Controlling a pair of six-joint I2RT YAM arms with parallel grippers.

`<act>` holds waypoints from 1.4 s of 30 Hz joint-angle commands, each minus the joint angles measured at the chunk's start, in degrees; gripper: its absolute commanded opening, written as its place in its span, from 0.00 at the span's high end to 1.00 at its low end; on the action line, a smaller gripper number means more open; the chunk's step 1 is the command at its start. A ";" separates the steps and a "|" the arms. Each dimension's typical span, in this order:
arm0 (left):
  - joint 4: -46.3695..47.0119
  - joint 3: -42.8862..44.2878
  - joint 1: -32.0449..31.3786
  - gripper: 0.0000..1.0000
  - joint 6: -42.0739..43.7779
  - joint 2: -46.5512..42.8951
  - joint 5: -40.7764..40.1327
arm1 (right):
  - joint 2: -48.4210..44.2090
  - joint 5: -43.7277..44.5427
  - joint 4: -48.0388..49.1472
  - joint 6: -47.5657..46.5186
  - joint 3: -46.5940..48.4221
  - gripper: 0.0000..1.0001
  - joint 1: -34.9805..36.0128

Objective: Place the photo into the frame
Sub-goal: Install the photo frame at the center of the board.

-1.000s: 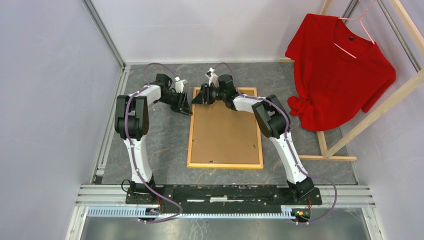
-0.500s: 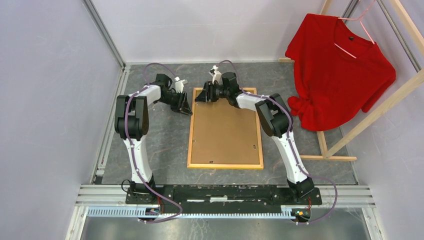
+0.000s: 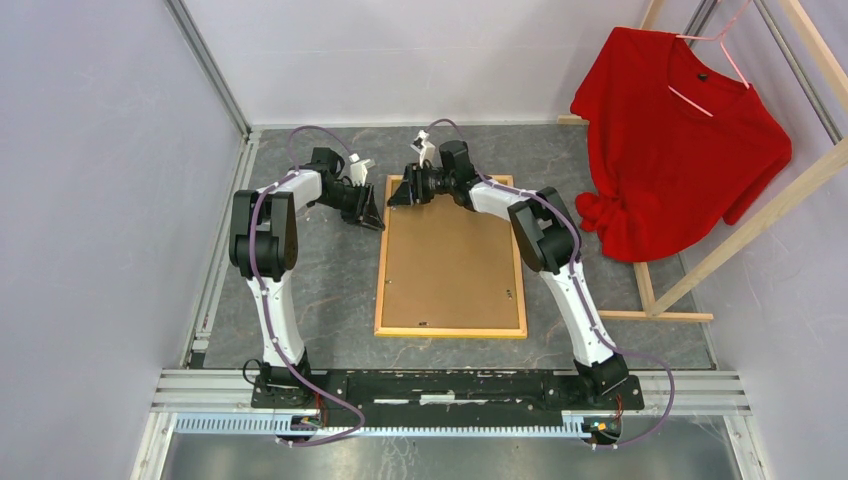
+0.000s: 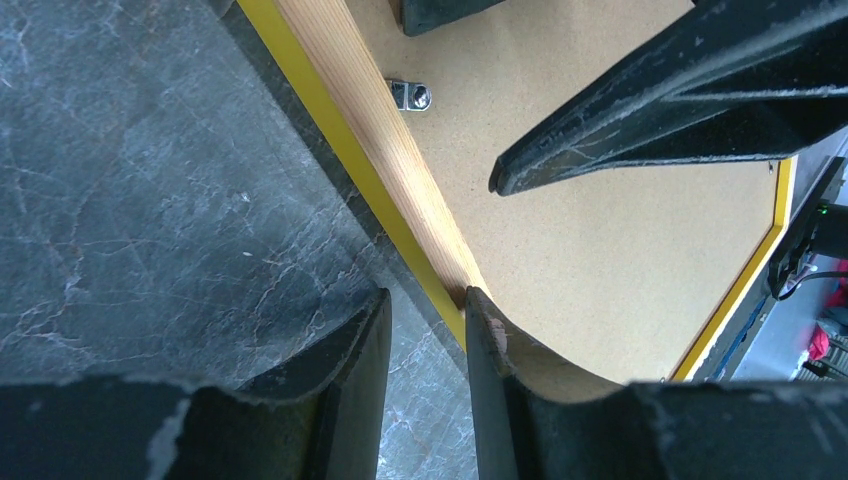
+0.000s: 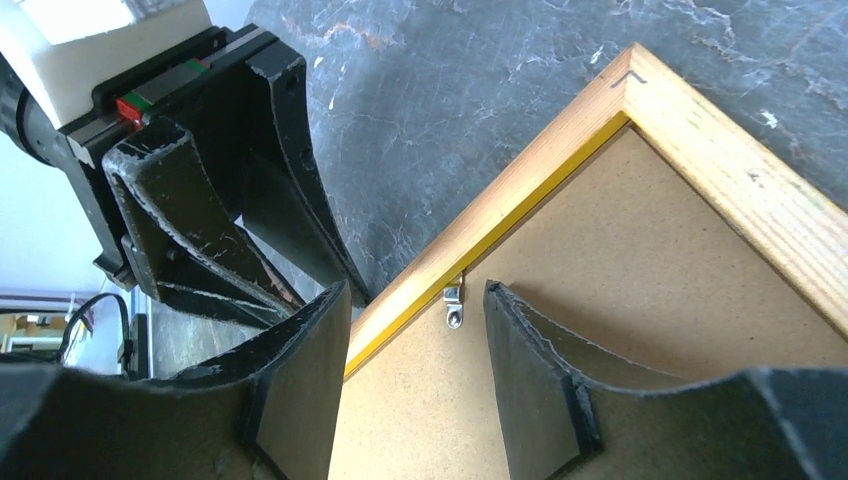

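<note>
Lying back side up on the dark grey marbled table [image 3: 320, 290], between the 2 arms, 1 large rectangular picture frame [image 3: 450, 331] of light natural wood with a bright yellow edge is recorded. 1 brown fibreboard backing panel [image 3: 450, 255] is seated inside the frame and covers its whole opening. 1 small silver metal turn clip [image 5: 453, 305] is found on the panel at the left rail's inner edge, near the far-left corner.

Both grippers are crowded at that corner. The left gripper [image 4: 425, 300] is set astride the frame's outer yellow edge, 1 finger over the table and 1 over the wooden rail, with only a narrow gap between. Whether the rail is pinched cannot be told. The right gripper [image 5: 415, 295] is spread well apart above the clip, which lies between its fingers, and nothing is grasped. The left gripper is seen just across the rail from it.

Well apart at the right, 1 red fabric shirt [image 3: 680, 140] is hung on a pink hanger [image 3: 705, 65] from a light wooden rack [image 3: 740, 235].
</note>
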 commanded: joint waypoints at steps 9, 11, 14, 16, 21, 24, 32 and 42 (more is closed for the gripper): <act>0.66 -0.79 -0.45 0.60 1.82 -0.81 -1.57 | 1.54 -1.99 -4.88 -4.61 3.07 0.43 1.74; 0.66 -0.87 -0.45 0.60 1.83 -0.95 -1.55 | 2.04 -2.35 -5.25 -4.96 3.57 0.44 2.20; 0.68 -0.95 -0.45 0.60 1.83 -1.14 -1.73 | 2.47 -2.73 -5.20 -4.71 3.84 0.45 2.81; 0.62 -1.02 -0.45 0.60 1.91 -1.12 -1.74 | 2.46 -2.87 -4.97 -4.69 3.61 0.45 3.12; 0.68 -1.25 -0.45 0.60 1.94 -1.26 -1.69 | 2.16 -2.96 -4.63 -4.39 3.43 0.46 3.29; 0.68 -1.48 -0.45 0.60 2.02 -1.41 -1.69 | 2.25 -4.38 -2.94 -3.15 3.90 0.46 3.32; -4.66 -0.96 0.25 0.59 6.08 -3.64 -2.78 | -7.08 5.12 -2.03 -4.39 -1.34 0.24 0.75; -8.30 -8.28 0.26 0.52 17.15 -13.11 -14.10 | -42.77 28.10 0.69 -0.98 -40.60 0.03 -10.08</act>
